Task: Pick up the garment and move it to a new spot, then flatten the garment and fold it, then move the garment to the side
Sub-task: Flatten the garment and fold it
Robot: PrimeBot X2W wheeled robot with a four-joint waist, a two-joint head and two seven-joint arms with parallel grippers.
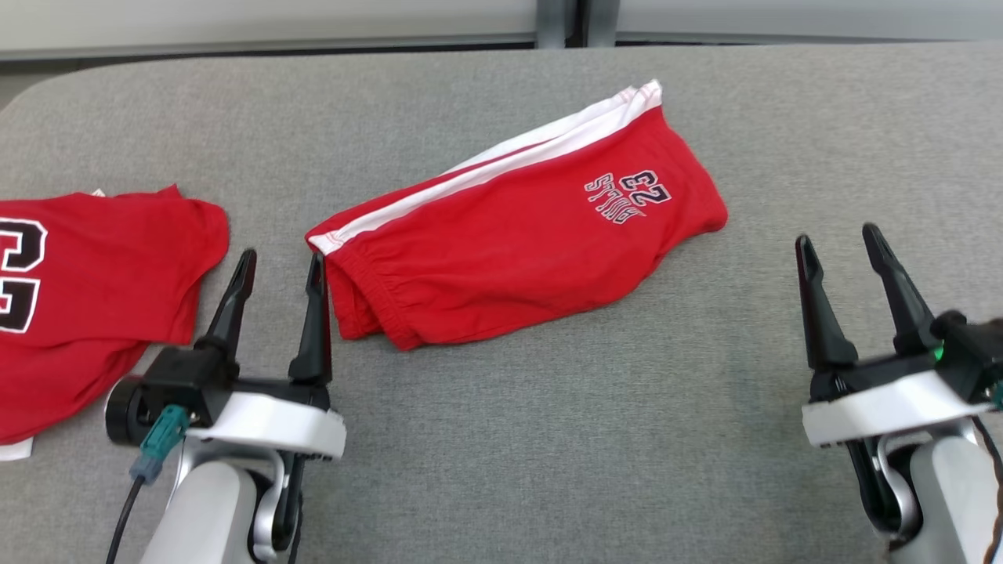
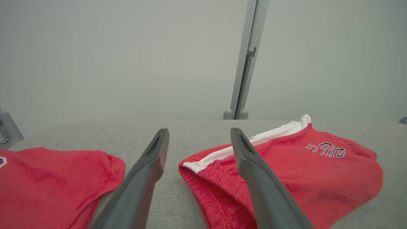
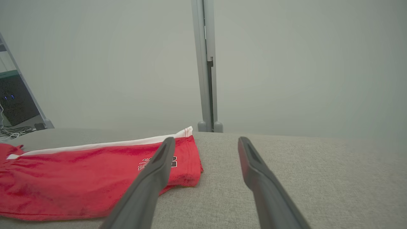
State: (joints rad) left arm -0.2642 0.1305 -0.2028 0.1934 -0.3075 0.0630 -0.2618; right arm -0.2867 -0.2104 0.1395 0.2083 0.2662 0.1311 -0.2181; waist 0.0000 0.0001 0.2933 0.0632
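Note:
The garment is a pair of red shorts with a white side stripe and a "23" print, lying folded in half lengthwise on the grey table, waistband toward the near left. The left wrist view has the shorts right of centre, and they lie at the left of the right wrist view. My left gripper stands open just left of the waistband, empty, its right finger close to the cloth. Right of the leg hems, clear of them, my right gripper is open and empty.
A second red garment, a jersey with a large black and white number, lies at the table's left edge, also seen in the left wrist view. Grey table surface spreads in front and to the right. A wall post stands behind.

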